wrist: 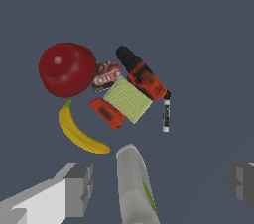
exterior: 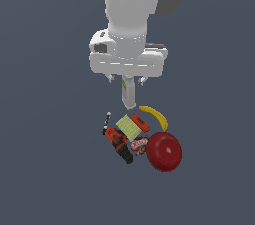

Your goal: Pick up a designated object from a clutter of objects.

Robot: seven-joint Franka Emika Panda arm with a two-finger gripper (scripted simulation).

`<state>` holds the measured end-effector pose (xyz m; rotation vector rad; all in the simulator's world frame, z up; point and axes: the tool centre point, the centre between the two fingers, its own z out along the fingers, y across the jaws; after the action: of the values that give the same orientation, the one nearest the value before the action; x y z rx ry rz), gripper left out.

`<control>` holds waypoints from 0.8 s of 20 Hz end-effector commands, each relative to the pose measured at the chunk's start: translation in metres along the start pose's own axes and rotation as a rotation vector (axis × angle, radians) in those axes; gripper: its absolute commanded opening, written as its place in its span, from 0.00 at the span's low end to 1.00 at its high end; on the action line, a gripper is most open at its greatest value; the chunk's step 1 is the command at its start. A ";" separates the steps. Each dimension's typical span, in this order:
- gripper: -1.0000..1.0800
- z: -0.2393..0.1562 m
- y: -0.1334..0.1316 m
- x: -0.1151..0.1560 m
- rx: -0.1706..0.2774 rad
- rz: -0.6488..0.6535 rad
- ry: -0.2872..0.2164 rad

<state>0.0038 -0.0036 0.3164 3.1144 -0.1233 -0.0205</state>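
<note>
My pincer hangs above the dark grey table, wide open and holding nothing; in the wrist view its two grey fingers stand far apart at the edges of the picture. A pale, rounded cylinder sticks down from under my hand between them, and I cannot tell what it is.

Below lies the clutter of objects, a tight little heap. The designated object, a small dark-red box with white lettering, lies in the middle of the heap. It touches the large red bowl on the exterior view's right, and the orange-black drill lies just beside it on the exterior view's left. The yellow-green ribbed block sits against the box on the side nearer my arm, with the small orange-red piece pressed to the block's edge. The yellow banana curves past that piece, its stem end meeting the bowl. A slim black-and-white marker lies beside the drill's orange end, at the heap's outer edge.

My pincer touches none of these.
</note>
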 end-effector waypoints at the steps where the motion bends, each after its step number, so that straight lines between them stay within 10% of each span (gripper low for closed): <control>1: 0.96 0.006 -0.003 0.004 0.006 0.034 -0.001; 16: 0.96 0.068 -0.029 0.045 0.049 0.395 -0.018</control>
<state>0.0455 0.0179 0.2552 3.0870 -0.6776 -0.0366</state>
